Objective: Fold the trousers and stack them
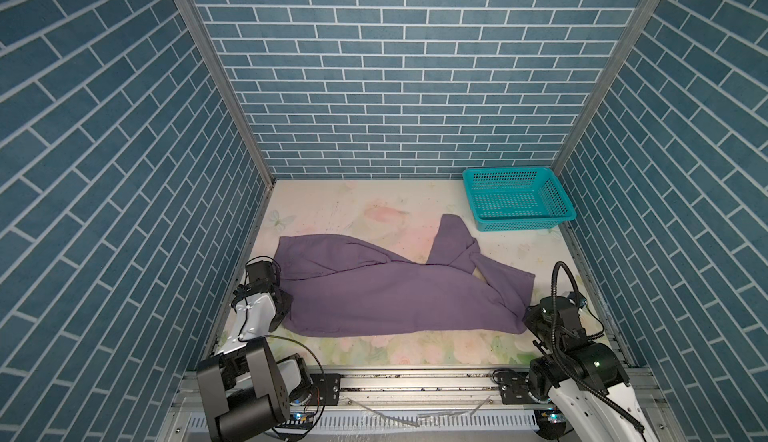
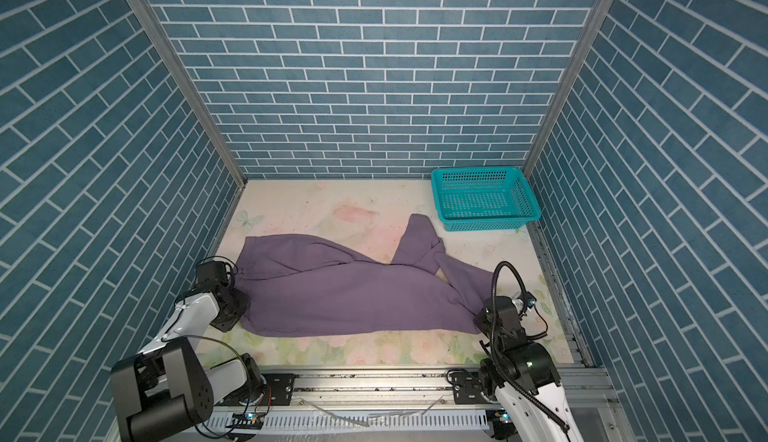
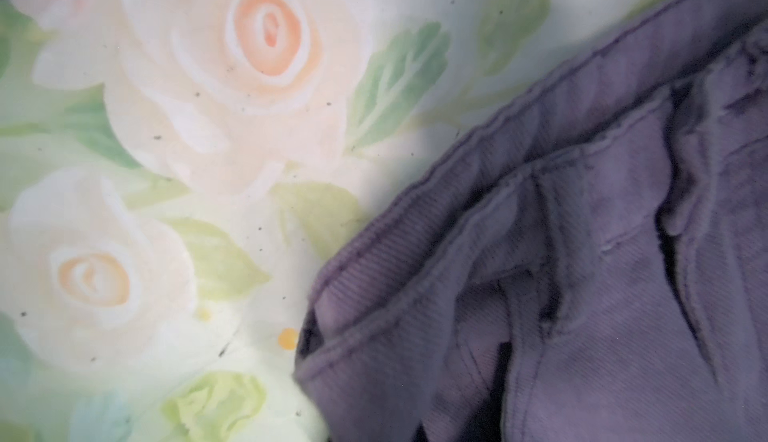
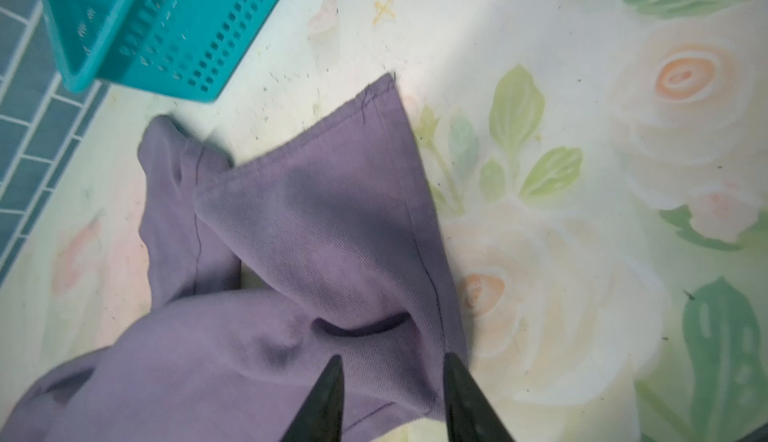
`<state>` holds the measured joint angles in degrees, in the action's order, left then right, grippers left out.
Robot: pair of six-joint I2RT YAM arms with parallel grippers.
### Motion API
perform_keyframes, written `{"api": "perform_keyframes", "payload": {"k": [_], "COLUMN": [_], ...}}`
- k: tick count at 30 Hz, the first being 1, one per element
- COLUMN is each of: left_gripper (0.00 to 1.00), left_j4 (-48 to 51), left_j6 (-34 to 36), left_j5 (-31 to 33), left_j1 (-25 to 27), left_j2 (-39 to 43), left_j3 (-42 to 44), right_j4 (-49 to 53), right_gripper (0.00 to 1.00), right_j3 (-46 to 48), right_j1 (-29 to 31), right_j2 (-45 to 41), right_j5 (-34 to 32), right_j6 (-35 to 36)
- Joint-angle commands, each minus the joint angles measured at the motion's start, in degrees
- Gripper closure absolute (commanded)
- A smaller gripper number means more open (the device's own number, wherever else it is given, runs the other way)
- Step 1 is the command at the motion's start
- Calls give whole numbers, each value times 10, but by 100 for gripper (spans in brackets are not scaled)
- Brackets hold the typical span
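– As both top views look down on it, the trousers lie spread across the middle of the table: waist end left, legs right, one leg end bent back twd the far side. Agree?

– Yes. A teal basket sits in the far right corner, near that bent leg end but apart from it.

– And the arms?

– At the waist edge, the left tool touches the cloth. Its tips are hidden, so can't tell if it's clenched or released. Over at the near right corner of the legs is the right tool.

– Left wrist view?

– Close-up of the trousers: ribbed waist band, bunched folds, resting on the rose-print table. Doesn't show that tool's tips either.

– Right wrist view?

– The right tool is released: two dark fingertips stand apart over the leg cloth, w/ one tip at the leg's side edge. Trousers run away from it, hem end pointing twd the basket but apart from it. The 2nd leg is bunched just beside, on the table.
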<state>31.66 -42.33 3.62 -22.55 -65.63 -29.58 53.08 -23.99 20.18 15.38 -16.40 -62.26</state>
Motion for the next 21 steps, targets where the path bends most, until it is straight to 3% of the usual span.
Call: {"api": "perform_keyframes", "payload": {"k": [1, 8, 14, 21], "left_gripper": [100, 100, 100, 98], "left_j4": [27, 36, 35, 29], "left_j6": [11, 8, 8, 14], "left_j5": [29, 32, 27, 25], "left_j1": [-7, -8, -8, -7], "left_j2": [10, 29, 35, 7], "left_j3": [1, -3, -3, -13], "right_j4": [47, -84, -154, -186], "right_gripper": [59, 57, 54, 54], "right_j3": [-51, -194, -269, -305], "right_j1": [-2, -2, -4, -21], "right_j2": [79, 363, 536, 661], "right_j5": [-58, -27, 42, 91], "right_j6": [15, 204, 284, 333]}}
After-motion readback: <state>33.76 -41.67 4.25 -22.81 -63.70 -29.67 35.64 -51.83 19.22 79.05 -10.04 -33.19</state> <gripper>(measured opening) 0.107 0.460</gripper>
